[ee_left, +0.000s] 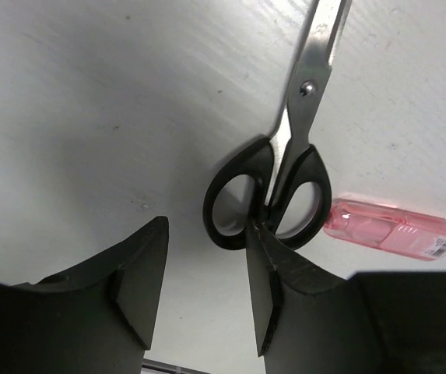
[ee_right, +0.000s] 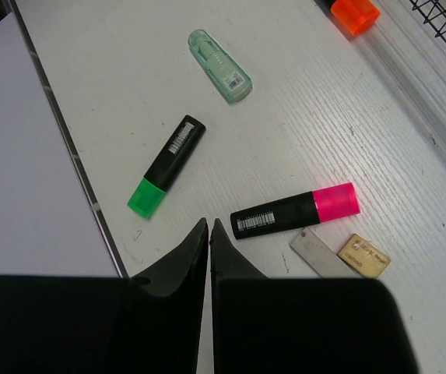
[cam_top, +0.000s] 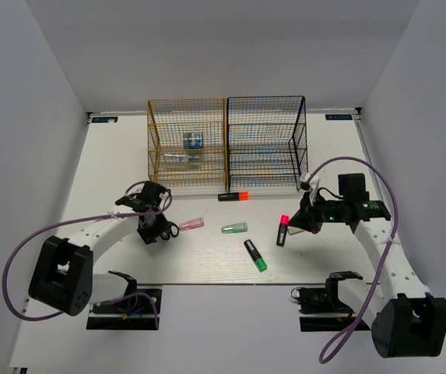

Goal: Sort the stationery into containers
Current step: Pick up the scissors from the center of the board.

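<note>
Left gripper (ee_left: 205, 238): jaws half open, empty, straddling the scissors (ee_left: 289, 140) handle, likely for pickup. Right gripper (ee_right: 209, 230): jaws shut, empty, above pink highlighter (ee_right: 294, 210).

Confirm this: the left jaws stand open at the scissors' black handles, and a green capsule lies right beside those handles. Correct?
Not quite. The capsule beside the scissors is pink, not green, as the left wrist view shows. The rest holds: the left gripper has its jaws open at the black handles.
</note>
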`<state>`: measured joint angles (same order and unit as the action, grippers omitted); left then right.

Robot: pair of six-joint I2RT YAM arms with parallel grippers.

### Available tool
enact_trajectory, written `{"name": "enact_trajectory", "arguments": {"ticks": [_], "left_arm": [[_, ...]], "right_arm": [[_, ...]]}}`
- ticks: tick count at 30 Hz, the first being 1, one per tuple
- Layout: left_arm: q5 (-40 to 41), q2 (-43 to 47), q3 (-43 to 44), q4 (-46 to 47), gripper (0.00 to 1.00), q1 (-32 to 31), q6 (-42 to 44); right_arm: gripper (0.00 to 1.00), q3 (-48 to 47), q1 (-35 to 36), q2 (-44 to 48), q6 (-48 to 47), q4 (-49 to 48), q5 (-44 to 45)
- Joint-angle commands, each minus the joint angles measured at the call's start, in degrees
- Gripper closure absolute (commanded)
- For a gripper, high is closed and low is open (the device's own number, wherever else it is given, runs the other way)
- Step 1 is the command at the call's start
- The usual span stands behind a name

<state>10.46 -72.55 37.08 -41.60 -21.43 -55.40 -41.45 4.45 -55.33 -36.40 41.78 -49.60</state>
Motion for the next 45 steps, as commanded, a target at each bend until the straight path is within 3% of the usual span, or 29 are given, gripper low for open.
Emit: {"name": "enact_trajectory", "arguments": {"ticks": [1, 12, 21, 27, 37, 40, 45], "left_arm": [[0.5, -1.6, 3.0, -0.1, 0.45, 0.3, 0.4], [3.3, -5.5, 3.6, -3.0, 0.51, -0.3, 0.6], [3.1, -7.9, 0.0, 1.9, 0.54, -1.6, 0.2], [3.4, -10.0, -2.0, 6.0, 0.66, -2.8, 0.4], [1.2, -10.9, -4.6, 8.4, 0.94, -2.7, 0.6], [0.3, -8.5, -4.4, 7.4, 1.00, -3.1, 0.9], [3.0, -2.3, -1.7, 2.6, 1.00, -7.0, 0.8]], "right_arm": [[0.94, -0.2, -0.3, 0.8, -0.4, -0.8, -0.2], [0.94, -0.2, -0.4, 1.5, 0.0, -1.2, 0.2], [0.94, -0.1, -0.5, 2.3, 0.3, -1.3, 0.2], [0.94, 0.0, -0.6, 2.3, 0.3, -1.3, 0.0], [0.96, 0.1, -0.8, 2.5, 0.5, -1.3, 0.0], [0.96, 0.1, -0.5, 2.6, 0.5, -1.3, -0.1], [0.96, 0.1, -0.8, 2.8, 0.5, -1.6, -0.1]]}}
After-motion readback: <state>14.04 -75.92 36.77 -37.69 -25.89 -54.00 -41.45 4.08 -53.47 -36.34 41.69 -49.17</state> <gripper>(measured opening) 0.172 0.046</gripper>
